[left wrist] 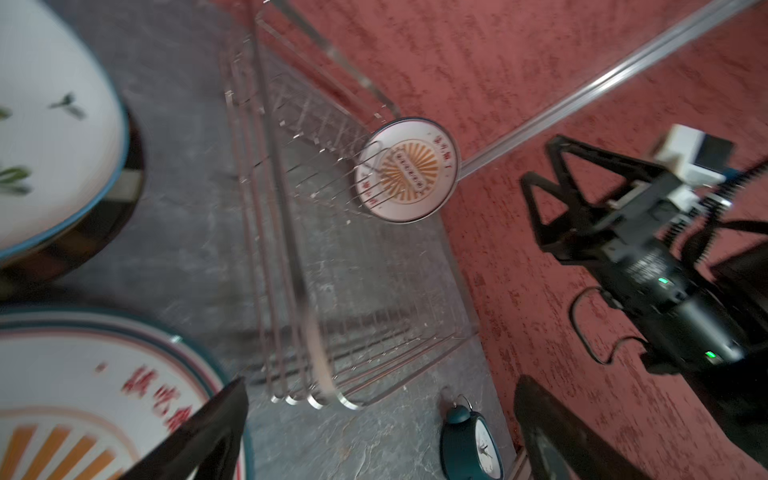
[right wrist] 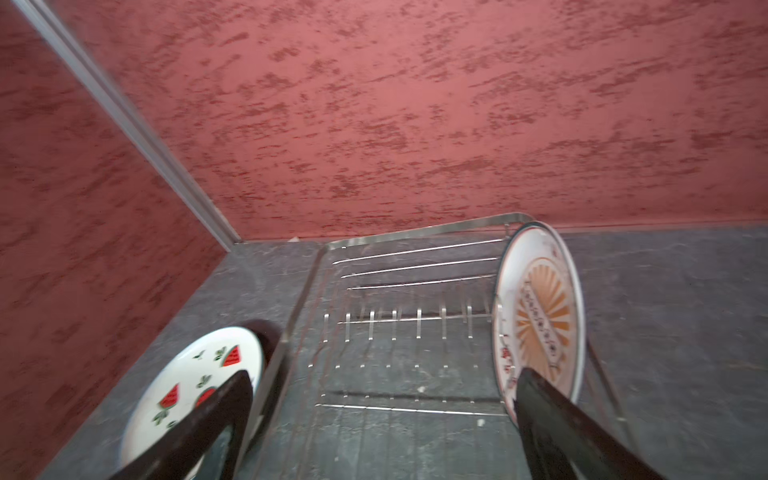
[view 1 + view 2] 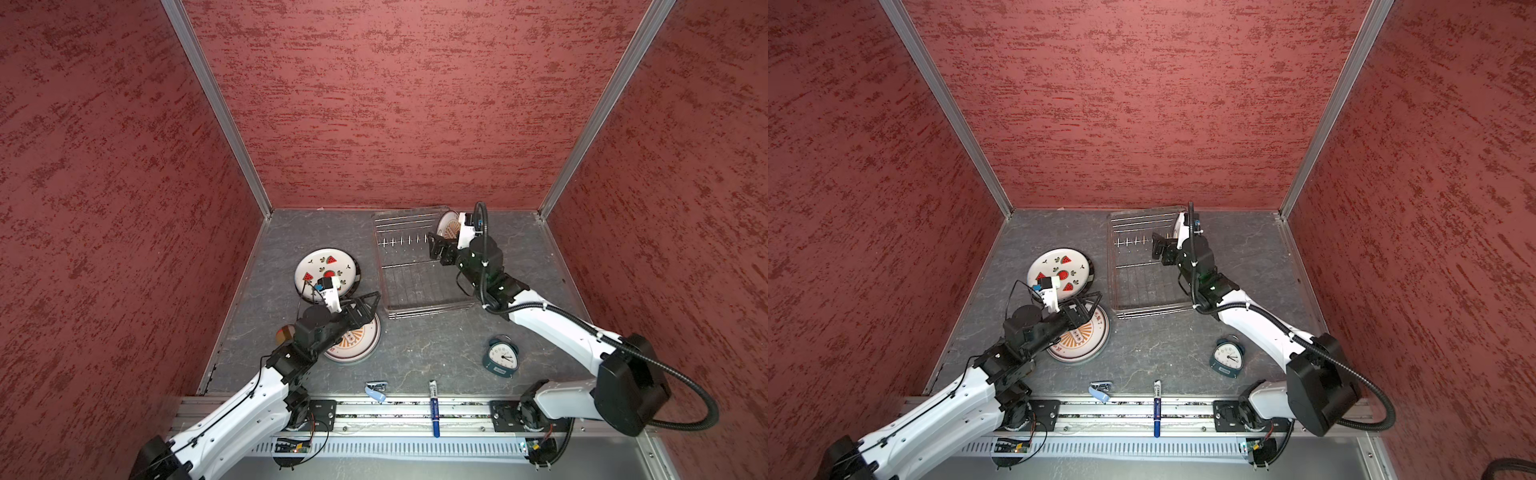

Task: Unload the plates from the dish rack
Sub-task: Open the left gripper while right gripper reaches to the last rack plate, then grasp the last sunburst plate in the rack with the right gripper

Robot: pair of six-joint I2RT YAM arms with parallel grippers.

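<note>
Fingers (image 2: 552,419) of the right gripper (image 3: 436,249) gape wide and empty over the dish rack (image 3: 415,286), beside the last plate (image 3: 448,226) standing at its end. The left gripper (image 3: 368,306), also wide and empty, hangs above the unloaded plates (image 3: 358,340). The rim lines up with the right finger, not the middle of the jaws, so closing might knock it over.

Three plates show their faces: one watermelon plate (image 3: 326,268) at ten o'clock on the table (image 3: 419,353), one flat sunburst plate (image 3: 362,340) at seven, and one upright sunburst plate (image 3: 448,226) in the single dish rack (image 3: 415,286). There is one alarm clock (image 3: 502,357), one pen (image 3: 434,411) and one small blue object (image 3: 375,391).
</note>
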